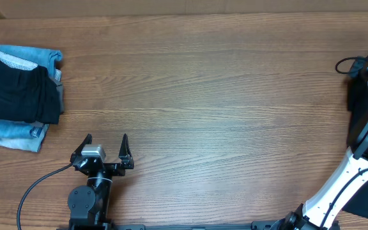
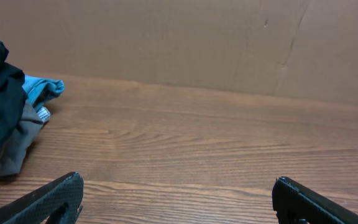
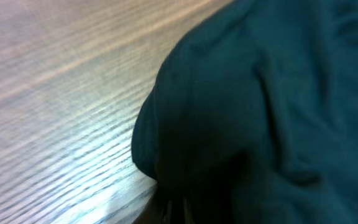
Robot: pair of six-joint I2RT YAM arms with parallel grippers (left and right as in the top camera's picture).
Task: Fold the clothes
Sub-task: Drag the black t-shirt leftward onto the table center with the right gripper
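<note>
— Nearest us, the left gripper (image 1: 106, 138) stands wide over the brown wooden table (image 1: 222, 96), with open room ahead.
— And the plain black thin-fabric T-shirt (image 3: 260, 93)?
— It is bunched at the right edge against our closed right gripper (image 1: 361, 73); we cannot tell if it is pinched. The folded light-blue denim pile (image 1: 11, 134) hugs the far left edge.

Soft, even light from above lit the table (image 1: 222, 96) warmly, with only faint, soft-edged shadows. The right wrist view was blurred throughout, a pale sheen streaking the wood at lower left beside murky dark cloth (image 3: 278, 112).
</note>
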